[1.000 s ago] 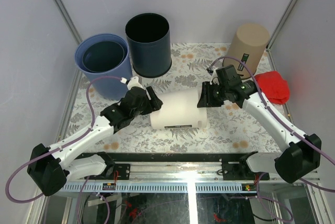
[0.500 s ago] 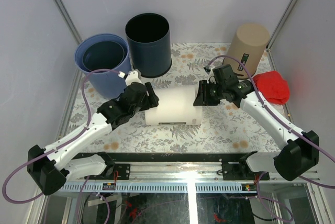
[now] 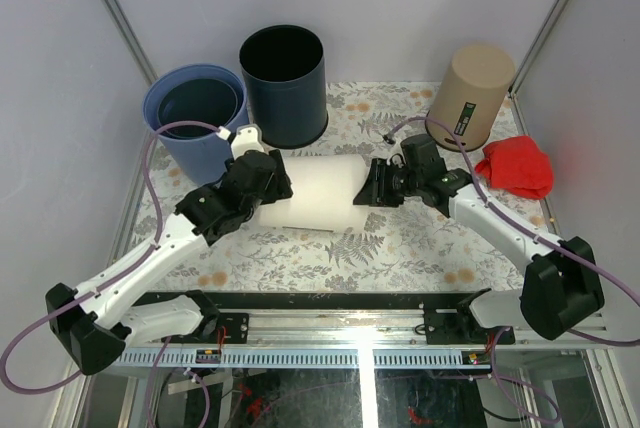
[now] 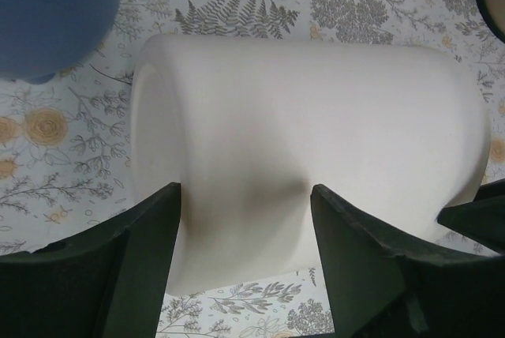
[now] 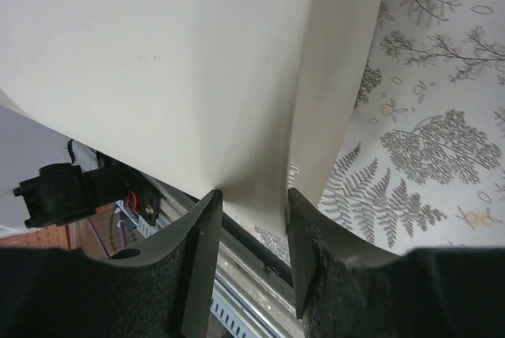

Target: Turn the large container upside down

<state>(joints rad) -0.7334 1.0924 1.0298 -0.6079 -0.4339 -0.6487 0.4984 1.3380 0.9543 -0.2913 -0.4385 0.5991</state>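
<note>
1. Starting at the near edge, both arm bases sit on the rail (image 3: 350,333). The arms angle inward to meet the load from opposite ends, which suits something too wide for one grip.
2. The left gripper (image 4: 245,194) takes the left end of the large container (image 3: 325,193). Its jaws are clenched on the white body, and the soft wall dimples between them.
3. The right gripper (image 5: 252,194) holds the other end. Its jaws pinch a thin fold of the wall, one finger on each face. I judge this to be the rim at the mouth, a hold that lets the wrist roll the container.
4. The large container lies on its side across the middle of the table (image 3: 400,248), long axis left to right. It is neither upright nor inverted, so I judge the turn to be about half done.
5. No view shows the mouth itself. I cannot tell whether the underside rests on the table or hangs just above it. The right wrist view cuts the container off.
6. Farther back, nested blue bins (image 3: 195,113) and a navy bin (image 3: 283,83) stand upright and open, with the navy one just behind the container. Their insides are too dark to read.
7. At the far right a tan container (image 3: 470,93) stands closed end up. A red cloth (image 3: 515,166) lies beside it, near the right forearm.
</note>
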